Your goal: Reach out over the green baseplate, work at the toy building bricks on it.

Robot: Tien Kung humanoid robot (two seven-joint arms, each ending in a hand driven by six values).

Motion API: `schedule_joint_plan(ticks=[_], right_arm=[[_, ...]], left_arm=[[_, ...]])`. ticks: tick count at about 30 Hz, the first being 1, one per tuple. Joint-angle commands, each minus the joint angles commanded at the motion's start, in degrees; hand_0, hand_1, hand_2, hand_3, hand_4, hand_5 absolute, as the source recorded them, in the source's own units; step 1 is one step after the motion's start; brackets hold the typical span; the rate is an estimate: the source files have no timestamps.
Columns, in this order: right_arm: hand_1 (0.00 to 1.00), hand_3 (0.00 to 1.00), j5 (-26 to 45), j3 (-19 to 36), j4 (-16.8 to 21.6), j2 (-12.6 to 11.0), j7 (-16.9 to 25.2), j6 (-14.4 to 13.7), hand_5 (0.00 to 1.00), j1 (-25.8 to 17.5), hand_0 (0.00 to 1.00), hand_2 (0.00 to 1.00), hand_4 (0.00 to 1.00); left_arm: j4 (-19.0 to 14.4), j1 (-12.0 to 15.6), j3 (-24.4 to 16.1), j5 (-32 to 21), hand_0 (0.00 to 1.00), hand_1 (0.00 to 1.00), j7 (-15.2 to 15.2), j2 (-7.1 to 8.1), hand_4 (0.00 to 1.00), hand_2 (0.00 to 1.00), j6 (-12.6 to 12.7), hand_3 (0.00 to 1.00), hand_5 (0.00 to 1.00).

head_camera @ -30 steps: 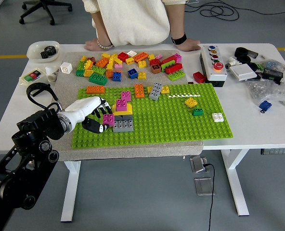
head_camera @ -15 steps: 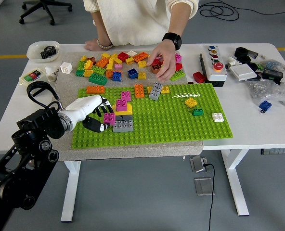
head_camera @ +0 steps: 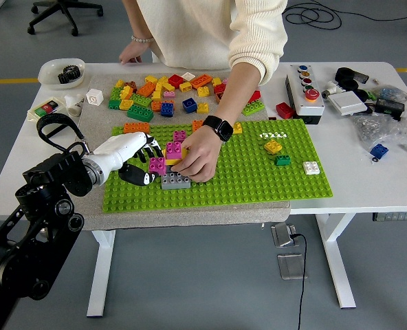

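Left hand (head_camera: 136, 161) first: we see it reaching in from the left over the near-left part of the green baseplate (head_camera: 258, 180), its white back uppermost and its dark fingers (head_camera: 147, 180) curled toward a small stack of bricks; whether they actually grip anything we cannot tell, since the fingers are partly hidden against the stack; the magenta brick (head_camera: 156, 165) sits just at the fingertips, with a grey brick (head_camera: 175, 181) below it and a second magenta brick (head_camera: 174, 148) above; from the far side a person's hand (head_camera: 198, 157), wearing a black watch (head_camera: 221, 127) under a cream sleeve (head_camera: 257, 38), comes down onto the same stack, fingers resting on or just beside the grey brick and a yellow brick (head_camera: 172, 161) that is mostly covered; the person's other hand (head_camera: 134, 52) lies at the far edge of the bench (head_camera: 368, 180); the baseplate lies on a grey mat (head_camera: 93, 124), and further right on it stand a yellow piece (head_camera: 273, 146), a small green piece (head_camera: 282, 160) and a white piece (head_camera: 311, 167), well apart from the stack; loose bricks (head_camera: 163, 93) of many colours are heaped on the mat beyond the baseplate; a button box (head_camera: 306, 87) stands to the right of the heap; we see no right arm.
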Motion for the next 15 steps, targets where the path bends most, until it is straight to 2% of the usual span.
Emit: schedule_joint_plan(ticks=[15], right_arm=[[0.646,0.65,0.33,0.34,0.0,0.1,0.04,-0.12,0.536,-0.04,0.743,0.688,0.86]], left_arm=[[-0.29,0.06,-0.72,0.0,0.594,0.554,-0.03,0.02,0.618,0.529,0.1,0.539,0.076]])
